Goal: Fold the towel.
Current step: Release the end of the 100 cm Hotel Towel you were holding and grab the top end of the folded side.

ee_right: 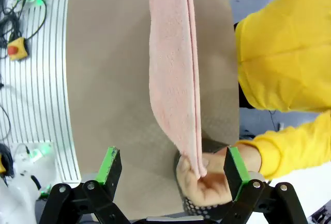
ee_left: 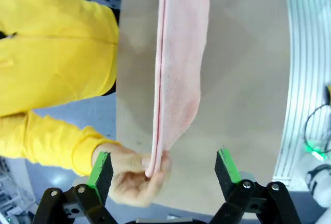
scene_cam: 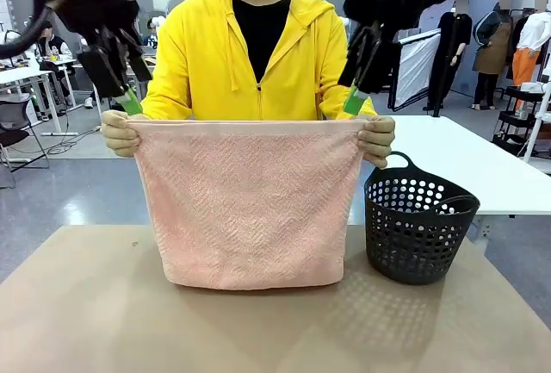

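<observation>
The towel (scene_cam: 245, 209) hangs flat across the middle of the front view. Its top edge is level and taut and its lower edge meets the worktop (scene_cam: 86, 304). A person holds it up: the hand at frame left (scene_cam: 120, 134) and the hand at frame right (scene_cam: 377, 140) each pinch a top corner.

There is bare worktop in front of the towel and to its left. On its right the basket (scene_cam: 417, 226) stands just beside its lower corner.

My arms drop steeply from the two upper corners of the frame. My left fingers (scene_cam: 131, 102) are just above the left corner and my right fingers (scene_cam: 353, 102) just above the right one.

The wrist views show the towel edge-on, as a narrow pink strip of two layers running down from the top of the frame.

In the left wrist view my left fingers (ee_left: 101, 166) are spread wide. The towel (ee_left: 181, 53) corner and the pinching hand (ee_left: 132, 177) sit between the pads, and the cloth touches neither.

In the right wrist view my right fingers (ee_right: 235, 166) are just as wide apart, straddling the towel (ee_right: 173, 69) corner and its hand (ee_right: 207, 185). The basket's (ee_right: 184, 203) wall peeks out below that hand.
</observation>
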Controlling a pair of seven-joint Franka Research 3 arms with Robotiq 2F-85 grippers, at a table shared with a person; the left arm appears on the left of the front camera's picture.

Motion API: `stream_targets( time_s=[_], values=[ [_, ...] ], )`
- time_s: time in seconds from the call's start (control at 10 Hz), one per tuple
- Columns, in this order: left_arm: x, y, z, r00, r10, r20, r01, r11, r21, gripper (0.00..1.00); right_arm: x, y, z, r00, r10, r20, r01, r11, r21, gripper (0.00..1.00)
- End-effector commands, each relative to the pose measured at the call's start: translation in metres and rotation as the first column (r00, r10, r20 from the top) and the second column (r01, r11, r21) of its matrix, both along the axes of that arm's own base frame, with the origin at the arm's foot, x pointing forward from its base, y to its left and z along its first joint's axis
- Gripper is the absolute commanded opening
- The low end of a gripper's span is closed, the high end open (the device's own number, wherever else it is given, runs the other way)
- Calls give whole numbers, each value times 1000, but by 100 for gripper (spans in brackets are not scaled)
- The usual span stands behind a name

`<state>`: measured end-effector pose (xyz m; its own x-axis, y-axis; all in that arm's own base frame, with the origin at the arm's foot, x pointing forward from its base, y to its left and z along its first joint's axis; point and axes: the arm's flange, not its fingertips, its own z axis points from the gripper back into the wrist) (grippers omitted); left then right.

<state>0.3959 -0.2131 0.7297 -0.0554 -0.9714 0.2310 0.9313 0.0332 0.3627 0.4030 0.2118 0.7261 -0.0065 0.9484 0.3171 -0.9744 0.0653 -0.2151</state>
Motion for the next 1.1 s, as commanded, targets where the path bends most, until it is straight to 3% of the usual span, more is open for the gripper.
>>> stream_targets(
  time_s=[0.0,0.3,0.8,0.9,1.0],
  values=[
    [20,-6,-12,997,-60,-46,60,998,-6,100,12,6,-7,999,44,-5,-44,998,-50,100],
    [32,-15,-50,986,-61,-154,60,998,-13,100,26,16,-36,999,40,-34,-42,998,-52,100],
    [39,-12,-74,978,-56,-203,52,998,-27,100,38,30,-67,996,67,-66,-74,991,-108,100],
    [38,-12,-76,978,-63,-196,61,998,-17,57,39,30,-69,997,59,-55,-66,990,-125,60],
    [38,-12,-77,976,-58,-208,55,998,-20,41,40,30,-70,997,57,-57,-64,990,-127,40]
  ],
)
